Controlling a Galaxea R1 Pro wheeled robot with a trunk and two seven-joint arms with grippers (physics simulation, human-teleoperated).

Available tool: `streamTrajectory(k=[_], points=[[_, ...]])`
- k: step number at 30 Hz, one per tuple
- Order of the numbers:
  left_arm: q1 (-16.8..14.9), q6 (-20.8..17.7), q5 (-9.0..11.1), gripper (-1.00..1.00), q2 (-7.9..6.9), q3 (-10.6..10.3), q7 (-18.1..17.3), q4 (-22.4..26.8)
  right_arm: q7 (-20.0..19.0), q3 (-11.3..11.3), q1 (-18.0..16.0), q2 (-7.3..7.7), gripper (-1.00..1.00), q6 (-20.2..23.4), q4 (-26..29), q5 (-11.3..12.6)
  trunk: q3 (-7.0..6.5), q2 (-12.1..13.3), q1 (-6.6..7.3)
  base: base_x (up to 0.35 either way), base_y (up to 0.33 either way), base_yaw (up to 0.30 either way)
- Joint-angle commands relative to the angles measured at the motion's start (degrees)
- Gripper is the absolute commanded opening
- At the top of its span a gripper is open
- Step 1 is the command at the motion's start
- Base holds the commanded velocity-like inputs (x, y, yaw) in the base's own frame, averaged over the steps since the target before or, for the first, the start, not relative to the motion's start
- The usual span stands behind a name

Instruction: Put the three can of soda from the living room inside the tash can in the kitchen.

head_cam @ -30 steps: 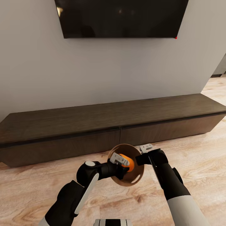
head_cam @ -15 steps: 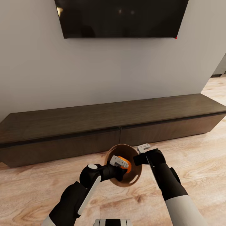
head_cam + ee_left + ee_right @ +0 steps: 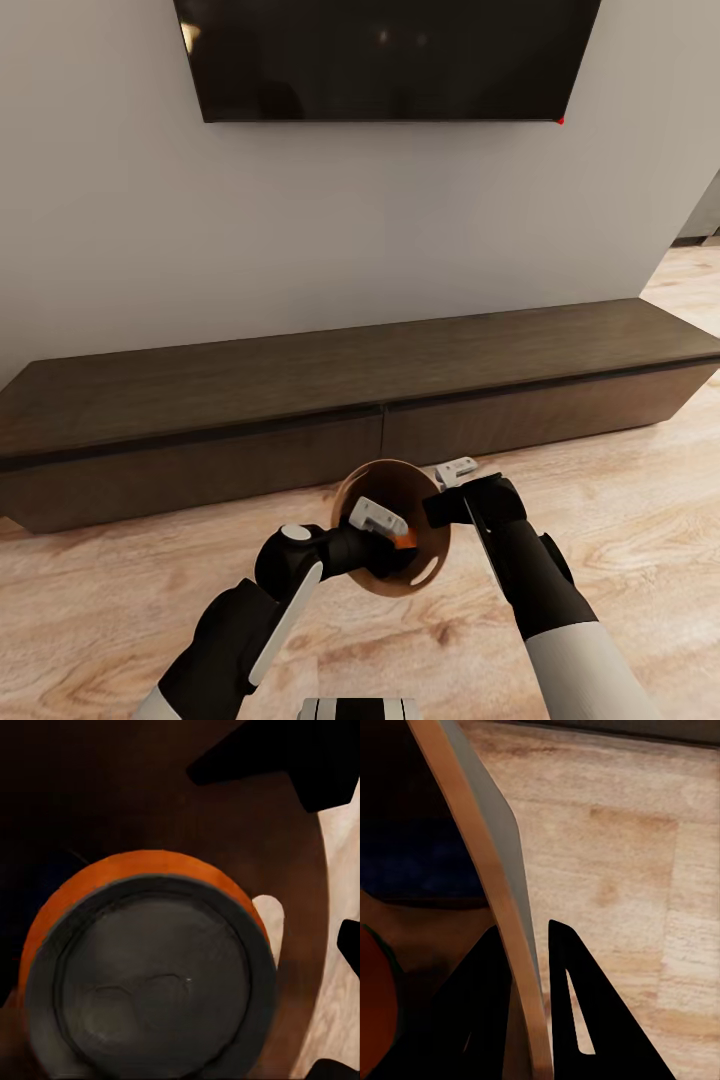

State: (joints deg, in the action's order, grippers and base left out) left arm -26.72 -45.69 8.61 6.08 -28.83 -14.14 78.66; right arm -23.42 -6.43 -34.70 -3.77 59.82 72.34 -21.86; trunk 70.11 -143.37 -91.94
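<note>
Currently the tash can (image 3: 428, 572) is held off the light wood floor (image 3: 640, 520) in front of the robot, tilted so its tan-brown inside faces the head camera. The right gripper (image 3: 447, 490) is clamped on its rim: in the right wrist view the two dark fingers (image 3: 574, 1012) stand on either side of the rim wall (image 3: 502, 915), one inside and one outside.

The left gripper (image 3: 385, 530) reaches into the mouth of the tash can. An orange can of soda (image 3: 405, 540) sits inside the bin just beyond the white gripper body, mostly hidden by it in the head view. In the left wrist view the orange can of soda (image 3: 146, 982) shows end-on, its grey metal top facing the camera, with the brown interior wall and one oval handle slot (image 3: 271, 926) just beside it. Whether the left fingers are closed on the can or released cannot be told from these views.

A dark blue mass (image 3: 420, 862) lies deeper in the bin in the right wrist view; its identity is unclear.

Behind the bin, a long dark low bench (image 3: 350, 400) runs along the grey wall, below a black wall-mounted screen (image 3: 385, 55).
</note>
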Motion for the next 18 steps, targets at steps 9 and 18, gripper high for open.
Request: streamTrajectory(k=[9,18], points=[[0.6,-0.9,0.2,1.0,-0.56,-0.6,-0.4,6.6,-0.2,0.0,0.0,0.03,-1.0,0.2,0.0,1.3,-0.01,0.0,0.01,0.0,0.0,0.0],[2.5,-5.1,0.7,1.0,-1.22,-1.2,-4.2,12.5,-0.2,0.2,-0.1,0.16,-1.0,0.2,-0.1,1.5,-0.01,0.0,0.01,0.0,0.0,0.0]])
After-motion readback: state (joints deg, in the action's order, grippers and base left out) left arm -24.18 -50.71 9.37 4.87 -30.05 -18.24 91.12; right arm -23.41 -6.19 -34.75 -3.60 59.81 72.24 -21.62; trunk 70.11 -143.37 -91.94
